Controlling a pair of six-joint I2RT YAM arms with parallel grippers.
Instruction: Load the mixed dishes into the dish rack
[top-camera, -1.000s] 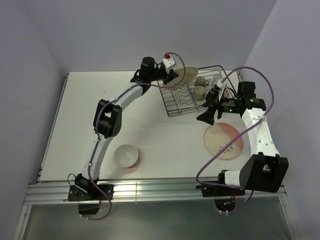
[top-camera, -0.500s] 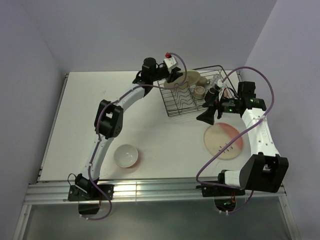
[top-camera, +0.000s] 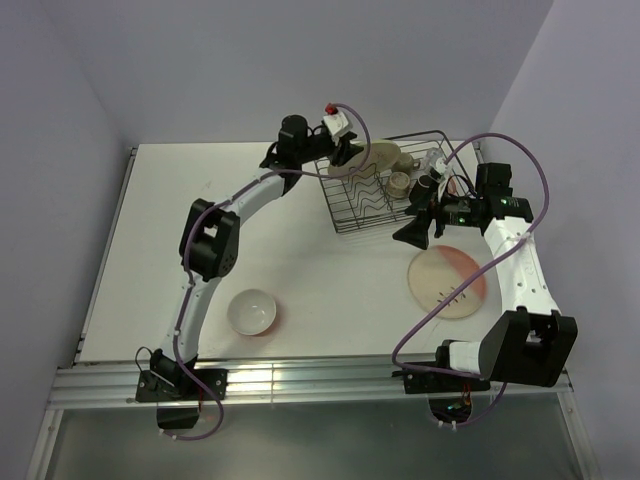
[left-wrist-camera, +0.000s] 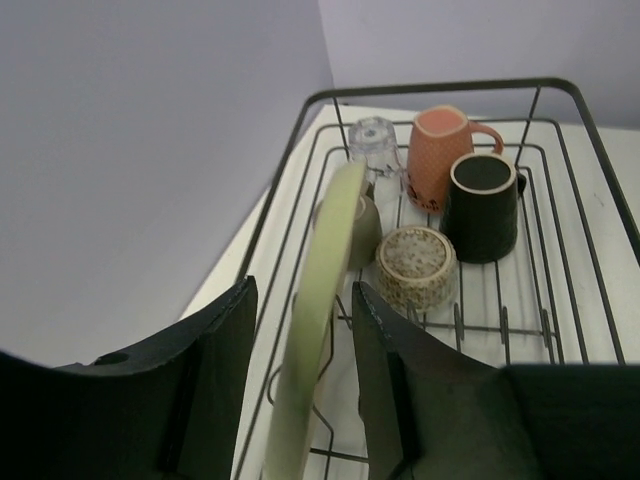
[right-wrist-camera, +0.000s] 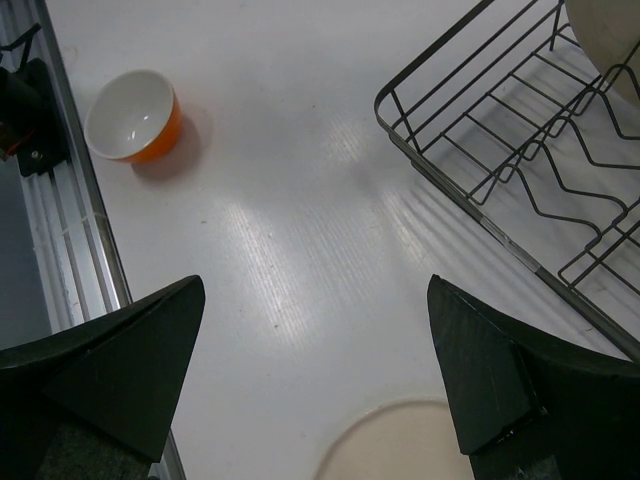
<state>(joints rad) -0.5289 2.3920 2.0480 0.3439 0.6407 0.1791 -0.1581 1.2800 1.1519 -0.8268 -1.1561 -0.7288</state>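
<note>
The black wire dish rack (top-camera: 352, 205) stands at the back right and also shows in the left wrist view (left-wrist-camera: 440, 88). My left gripper (top-camera: 347, 152) is at its left end. The cream plate (left-wrist-camera: 320, 290) stands on edge between the open fingers, with a gap on the left side. In the rack are a pink mug (left-wrist-camera: 440, 150), a dark cup (left-wrist-camera: 483, 200), a speckled brown cup (left-wrist-camera: 415, 265), an olive cup (left-wrist-camera: 367, 232) and a clear glass (left-wrist-camera: 375, 145). My right gripper (top-camera: 412, 232) is open and empty above the table. The cream-and-pink plate (top-camera: 449, 282) and the white bowl (top-camera: 251, 311) lie on the table.
The bowl (right-wrist-camera: 130, 115) is orange outside and sits near the front rail (top-camera: 300, 378). The rack's near corner (right-wrist-camera: 385, 105) lies just beyond my right gripper (right-wrist-camera: 315, 290). Walls close the table at the back and on both sides.
The cream plate still leans inside the rack, and my left gripper has shifted slightly. The right arm has not moved.
</note>
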